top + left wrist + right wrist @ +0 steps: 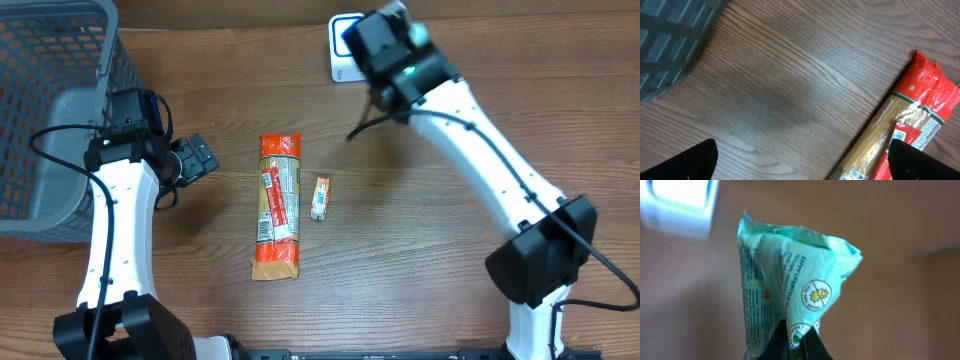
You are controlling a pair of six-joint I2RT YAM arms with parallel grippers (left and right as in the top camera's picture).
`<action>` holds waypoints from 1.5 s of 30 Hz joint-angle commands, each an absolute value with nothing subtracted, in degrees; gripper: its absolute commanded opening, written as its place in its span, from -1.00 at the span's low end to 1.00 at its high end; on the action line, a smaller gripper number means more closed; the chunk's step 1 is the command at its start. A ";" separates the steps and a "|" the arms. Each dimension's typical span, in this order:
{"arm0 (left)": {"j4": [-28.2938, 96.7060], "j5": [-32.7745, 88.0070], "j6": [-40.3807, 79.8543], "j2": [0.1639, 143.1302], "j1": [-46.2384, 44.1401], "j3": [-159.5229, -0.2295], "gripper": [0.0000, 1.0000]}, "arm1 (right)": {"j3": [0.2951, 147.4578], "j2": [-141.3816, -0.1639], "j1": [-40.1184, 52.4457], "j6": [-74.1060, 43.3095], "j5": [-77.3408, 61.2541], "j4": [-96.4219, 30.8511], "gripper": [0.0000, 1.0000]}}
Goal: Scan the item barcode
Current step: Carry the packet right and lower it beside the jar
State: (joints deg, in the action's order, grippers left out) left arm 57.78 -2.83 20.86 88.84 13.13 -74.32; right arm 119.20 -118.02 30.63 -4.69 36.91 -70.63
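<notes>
Right gripper [797, 347] is pinching a mint-green packet [790, 270], print unreadable, near the scanner [342, 52]; left gripper [198, 158] is gaping open.

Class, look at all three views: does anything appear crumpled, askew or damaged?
Yes: the mint-green packet pinched in the right claw is crumpled and folded over, near the white scanner. Nothing looks spilled.

place: mock shop checkout | evidence: grey basket [60, 70], scanner [338, 55], pasta packet [279, 205], wooden table [420, 230]
</notes>
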 commanded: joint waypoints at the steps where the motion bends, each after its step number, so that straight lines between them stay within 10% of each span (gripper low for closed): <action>1: 57.84 -3.18 21.26 88.77 13.10 -74.37 0.99 | 117.05 -117.95 25.67 -13.93 17.52 -76.69 -0.93; 18: 57.84 -3.18 21.23 88.77 13.10 -74.37 0.99 | 90.61 -117.95 16.56 -13.93 10.59 -74.67 -0.69; 20: 57.84 -3.20 21.23 88.77 13.10 -74.37 0.99 | 89.23 -117.95 16.53 -13.93 10.59 -73.08 -0.40; 22: 57.84 -3.18 21.23 88.77 13.10 -74.37 1.00 | 88.53 -117.95 16.53 -13.96 10.59 -71.92 0.36; 25: 57.84 -3.18 21.23 88.77 13.10 -74.37 0.99 | 88.49 -117.95 16.53 -13.96 9.69 -70.48 0.66; 45: 57.84 -3.18 21.23 88.77 13.10 -74.37 0.99 | 88.44 -117.95 16.64 -14.26 -2.98 -67.02 0.31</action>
State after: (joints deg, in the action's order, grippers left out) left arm 57.84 -2.83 20.86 88.84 13.13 -74.32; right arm 88.71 -118.15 16.34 -13.52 -1.78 -67.24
